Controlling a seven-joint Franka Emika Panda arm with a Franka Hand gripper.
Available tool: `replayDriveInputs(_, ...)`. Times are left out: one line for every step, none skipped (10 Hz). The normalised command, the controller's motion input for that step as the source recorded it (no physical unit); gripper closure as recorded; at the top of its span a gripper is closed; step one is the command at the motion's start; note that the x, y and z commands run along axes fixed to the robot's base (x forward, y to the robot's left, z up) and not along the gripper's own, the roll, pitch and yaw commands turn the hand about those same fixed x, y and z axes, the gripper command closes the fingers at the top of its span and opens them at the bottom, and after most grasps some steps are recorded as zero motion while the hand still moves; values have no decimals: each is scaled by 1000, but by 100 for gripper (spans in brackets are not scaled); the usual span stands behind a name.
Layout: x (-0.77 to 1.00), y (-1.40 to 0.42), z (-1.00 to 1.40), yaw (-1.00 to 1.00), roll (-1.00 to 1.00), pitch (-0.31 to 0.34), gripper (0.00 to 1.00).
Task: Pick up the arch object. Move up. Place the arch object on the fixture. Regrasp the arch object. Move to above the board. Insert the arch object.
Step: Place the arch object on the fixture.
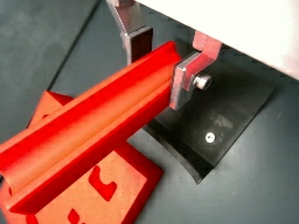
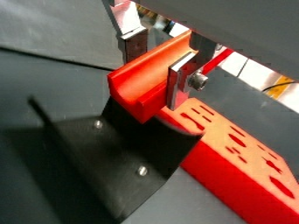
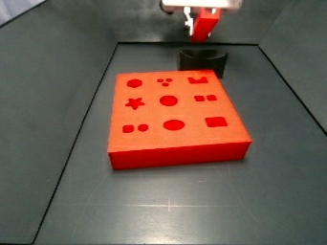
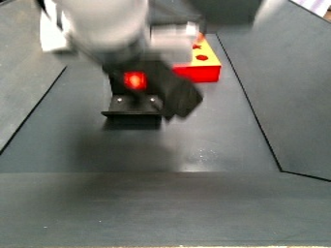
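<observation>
You still have the large flat orange-red board (image 3: 175,120) with every hole empty. Beyond it stands the small dark fixture (image 3: 202,62); just above that fixture the gripper (image 1: 162,61) clamps the long slim red arch object (image 1: 87,116). Placing, regrasping and inserting probably remain.

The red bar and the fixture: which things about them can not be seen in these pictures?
- Whether the red bar, between the gripper fingers, touches the fixture: in both wrist views the bar hides the contact.
- The bar's length in a side view: the bar points towards the camera, which foreshortens it.
- The board in a side view: the blurred arm hides most of it.
</observation>
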Motion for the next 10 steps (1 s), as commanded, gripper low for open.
replayDriveInputs(158, 100, -1000, -162, -610, -24, 100)
replayDriveInputs(169, 109, -1000, -124, -382, -33, 100)
replayDriveInputs(178, 105, -1000, -98, -256, -32, 100)
replayDriveInputs(169, 97, -927, -82, -214, -34, 100)
replayDriveInputs(117, 73, -593, -57, -167, -44, 100)
replayDriveInputs(69, 70, -531, -40, -117, -42, 100)
replayDriveInputs(55, 48, -531, -32, -111, -38, 100)
replayDriveInputs(55, 48, -531, -28, -111, -38, 100)
replayDriveInputs(0, -500, -167, 0, 0, 0, 100)
replayDriveInputs(0, 0, 0, 0, 0, 0, 0)
